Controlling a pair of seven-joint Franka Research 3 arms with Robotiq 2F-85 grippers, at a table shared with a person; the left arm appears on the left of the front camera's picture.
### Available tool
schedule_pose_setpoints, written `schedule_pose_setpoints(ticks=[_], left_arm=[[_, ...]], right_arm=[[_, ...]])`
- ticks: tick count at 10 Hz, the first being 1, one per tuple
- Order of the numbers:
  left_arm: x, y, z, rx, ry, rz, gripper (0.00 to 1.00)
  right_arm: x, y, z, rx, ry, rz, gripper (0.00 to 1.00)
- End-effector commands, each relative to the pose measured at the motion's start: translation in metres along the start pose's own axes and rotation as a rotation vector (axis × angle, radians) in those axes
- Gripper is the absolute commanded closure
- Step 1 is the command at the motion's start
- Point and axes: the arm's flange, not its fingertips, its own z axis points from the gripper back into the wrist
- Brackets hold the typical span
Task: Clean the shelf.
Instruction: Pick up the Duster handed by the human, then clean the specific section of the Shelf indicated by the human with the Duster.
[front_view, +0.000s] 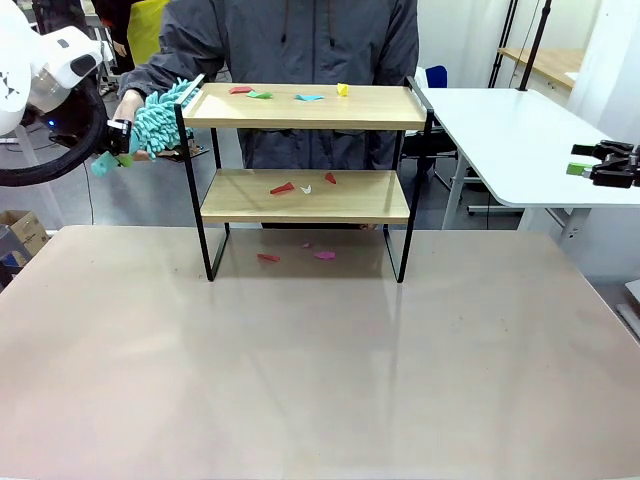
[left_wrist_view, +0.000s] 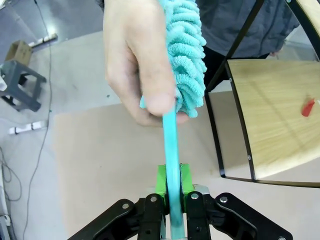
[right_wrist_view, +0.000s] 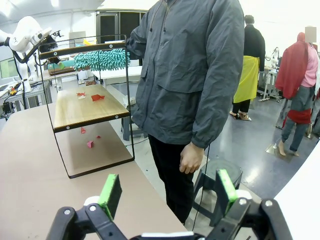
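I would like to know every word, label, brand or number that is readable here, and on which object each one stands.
None: no text can be read in any view.
The shelf, the teal duster, the left gripper and the right gripper show no print.
Cardboard box on the floor: too small to tell whether it bears any.

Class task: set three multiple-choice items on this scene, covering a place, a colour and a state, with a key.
1. Where is the duster's fluffy head?
A on the lower board
B by the left end of the shelf's top board
C under the shelf

2. What colour is the duster?
A yellow
B red
C teal

3. How is the right gripper?
A open, empty
B shut on the duster
C shut on the shelf frame

Key:
1 B, the front view shows it there.
2 C, its fibres are teal.
3 A, its fingers are spread with nothing between them.
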Motion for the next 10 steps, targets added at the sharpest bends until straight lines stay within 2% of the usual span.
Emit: schedule_pose_setpoints(ticks=[1,10], left_arm=[[-0.0003,-0.001,-0.0003,-0.007,0.002,0.001,1.0],[-0.0003,-0.001,-0.0003,-0.007,0.002,0.001,1.0]], right_arm=[[0.0021,0.0004,-0.0009,0.004,0.0,0.004,0.0],[0.0021,0.0004,-0.0009,0.004,0.0,0.004,0.0]])
